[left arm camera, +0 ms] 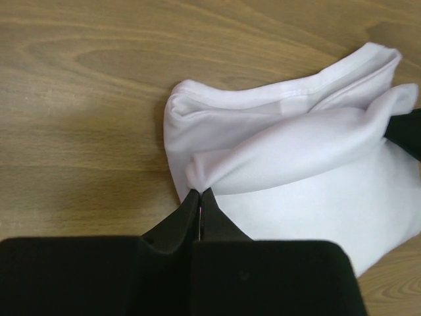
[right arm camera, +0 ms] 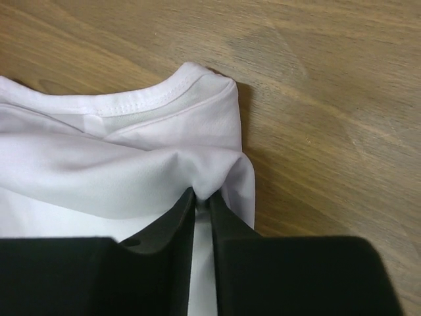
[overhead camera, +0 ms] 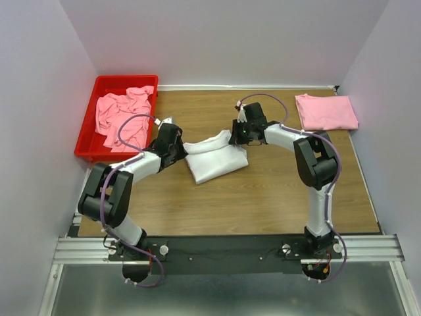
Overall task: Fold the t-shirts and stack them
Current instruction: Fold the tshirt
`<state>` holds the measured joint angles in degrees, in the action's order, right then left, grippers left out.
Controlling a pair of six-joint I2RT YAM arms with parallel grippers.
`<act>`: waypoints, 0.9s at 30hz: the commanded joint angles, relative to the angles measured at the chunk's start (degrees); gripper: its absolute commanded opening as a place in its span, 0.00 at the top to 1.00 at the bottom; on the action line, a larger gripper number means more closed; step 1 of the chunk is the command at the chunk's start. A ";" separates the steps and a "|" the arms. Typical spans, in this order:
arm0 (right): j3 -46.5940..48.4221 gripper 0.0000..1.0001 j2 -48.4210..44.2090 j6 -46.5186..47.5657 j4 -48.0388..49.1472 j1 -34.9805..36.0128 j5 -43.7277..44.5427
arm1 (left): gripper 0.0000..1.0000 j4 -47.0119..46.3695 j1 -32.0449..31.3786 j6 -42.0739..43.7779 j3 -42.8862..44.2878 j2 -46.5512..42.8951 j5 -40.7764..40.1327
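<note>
A white t-shirt (overhead camera: pixel 214 159) lies partly folded in the middle of the wooden table. My left gripper (overhead camera: pixel 179 150) is at its left edge, and in the left wrist view it (left arm camera: pixel 200 192) is shut tight on a pinch of the white t-shirt (left arm camera: pixel 296 164). My right gripper (overhead camera: pixel 241 135) is at the shirt's upper right corner, near the collar. In the right wrist view its jaws (right arm camera: pixel 202 196) stand a narrow gap apart with a bunched fold of the white t-shirt (right arm camera: pixel 131 164) still caught between the tips. A folded pink t-shirt (overhead camera: pixel 325 112) lies at the far right.
A red bin (overhead camera: pixel 88 135) at the far left holds crumpled pink t-shirts (overhead camera: pixel 123 112). Lilac walls close in the table on the left, back and right. Bare wood (overhead camera: pixel 263 197) shows in front of the white shirt.
</note>
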<state>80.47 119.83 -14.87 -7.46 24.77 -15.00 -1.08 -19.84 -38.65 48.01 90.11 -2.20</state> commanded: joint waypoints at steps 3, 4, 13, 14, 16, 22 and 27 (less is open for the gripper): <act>-0.57 0.66 -4.33 0.72 -0.97 -0.25 2.09 | 0.77 0.99 0.50 -2.39 -1.16 2.54 -2.90; -0.49 0.64 -6.00 0.90 -1.32 -0.25 1.39 | 0.67 0.99 0.50 -2.39 -1.16 2.01 -2.73; 0.04 0.53 -11.64 1.07 -2.03 -0.25 -5.55 | 0.37 3.98 -1.34 -0.55 0.42 -9.41 -3.87; -0.05 0.56 -11.38 1.25 -2.03 -0.25 -6.52 | 0.39 3.98 -2.22 -0.55 0.16 -10.38 -3.52; -0.22 0.64 -10.67 1.25 -2.03 -0.25 -9.24 | 0.48 3.90 -4.50 -1.07 -0.28 -10.56 -1.68; -0.49 0.78 -5.85 1.87 -1.85 -0.25 -14.61 | 0.68 -1.90 -6.36 -2.04 -2.83 -6.53 1.49; 2.32 0.82 -0.48 0.72 -1.33 -2.00 -16.98 | 0.77 -7.60 -0.91 -2.48 -1.17 1.28 7.11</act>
<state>80.71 115.68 -13.89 -8.64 24.45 -28.21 -3.62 -24.29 -40.60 46.46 86.96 0.67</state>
